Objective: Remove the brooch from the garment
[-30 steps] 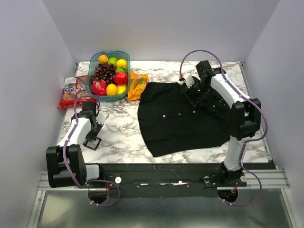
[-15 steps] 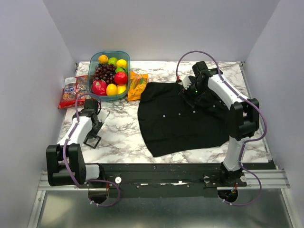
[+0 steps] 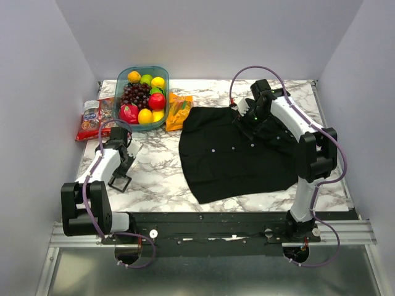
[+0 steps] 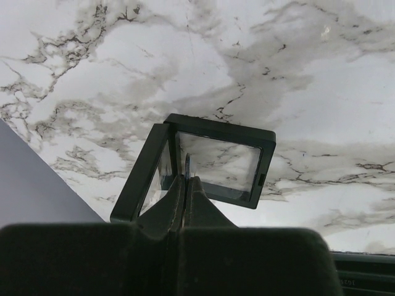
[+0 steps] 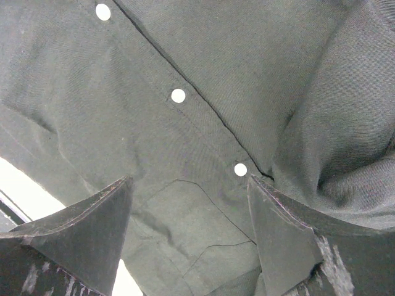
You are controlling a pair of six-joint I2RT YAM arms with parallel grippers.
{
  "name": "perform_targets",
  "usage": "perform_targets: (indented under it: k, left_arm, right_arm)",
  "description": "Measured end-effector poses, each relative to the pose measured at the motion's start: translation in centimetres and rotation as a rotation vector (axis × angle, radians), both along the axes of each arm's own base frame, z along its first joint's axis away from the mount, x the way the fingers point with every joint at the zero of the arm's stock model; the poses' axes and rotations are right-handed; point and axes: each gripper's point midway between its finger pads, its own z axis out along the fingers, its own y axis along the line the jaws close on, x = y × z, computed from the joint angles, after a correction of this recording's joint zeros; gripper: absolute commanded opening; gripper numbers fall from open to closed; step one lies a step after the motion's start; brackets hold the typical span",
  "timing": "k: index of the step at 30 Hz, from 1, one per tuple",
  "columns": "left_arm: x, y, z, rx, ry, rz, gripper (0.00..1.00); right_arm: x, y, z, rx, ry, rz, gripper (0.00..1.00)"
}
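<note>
Plainly, the right hand (image 3: 245, 121) is spread wide with nothing between its fingers, and it is poised over the upper part of the shirt (image 3: 237, 163), so the black cloth lies straight below it rather than off to a side. In the wrist view a row of white buttons (image 5: 178, 95) is seen running aslant between the two fingers, from upper left to lower right. The brooch cannot be made out in any view; it is judged to sit somewhere on the shirt, nearer this arm. The left hand (image 4: 185, 185) is pressed closed over a black frame (image 4: 222, 127) on the table (image 3: 154, 166), well apart from the shirt.
</note>
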Motion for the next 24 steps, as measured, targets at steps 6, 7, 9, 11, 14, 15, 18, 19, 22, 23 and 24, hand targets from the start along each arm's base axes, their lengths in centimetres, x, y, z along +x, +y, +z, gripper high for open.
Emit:
perform_targets:
  k: [6, 7, 9, 11, 14, 15, 18, 19, 22, 23, 24]
  left_arm:
    - [0.3, 0.0, -0.5, 0.001, -0.009, 0.0, 0.03]
    - [0.3, 0.0, -0.5, 0.001, -0.01, 0.0, 0.07]
    - [0.3, 0.0, -0.6, 0.001, -0.01, -0.002, 0.21]
    - [0.3, 0.0, -0.7, 0.001, -0.01, -0.011, 0.26]
    - [0.0, -0.4, -1.1, -0.018, 0.001, -0.024, 0.3]
    - [-0.2, -0.6, -1.2, -0.025, 0.007, -0.027, 0.31]
    - [-0.3, -0.9, -1.3, -0.044, 0.012, -0.034, 0.32]
    - [-0.3, -1.1, -1.3, -0.052, 0.012, -0.037, 0.32]
    - [-0.5, -1.4, -1.2, -0.07, 0.014, -0.042, 0.45]
    - [-0.6, -1.5, -1.2, -0.077, 0.014, -0.044, 0.45]
    - [-0.7, -1.6, -1.1, -0.085, 0.016, -0.046, 0.67]
  right_arm:
    - [-0.1, 0.0, -0.1, -0.001, 0.005, 0.001, 0.82]
    - [-0.2, 0.0, -0.2, -0.002, 0.006, 0.001, 0.82]
    - [-0.2, -0.1, -0.3, -0.003, 0.009, 0.001, 0.82]
    - [-0.2, -0.1, -0.3, -0.003, 0.009, 0.001, 0.82]
    - [-0.2, -0.1, -0.3, -0.003, 0.009, 0.001, 0.82]
    - [-0.3, 0.0, -0.3, -0.003, 0.01, 0.002, 0.82]
    - [-0.3, 0.2, -0.4, -0.004, 0.013, 0.007, 0.82]
    - [-0.4, 0.2, -0.5, -0.004, 0.015, 0.009, 0.82]
    - [-0.4, 0.4, -0.6, -0.006, 0.019, 0.014, 0.83]
    - [-0.5, 0.4, -0.7, -0.006, 0.021, 0.014, 0.83]
    - [-0.5, 0.4, -0.8, -0.007, 0.022, 0.014, 0.83]
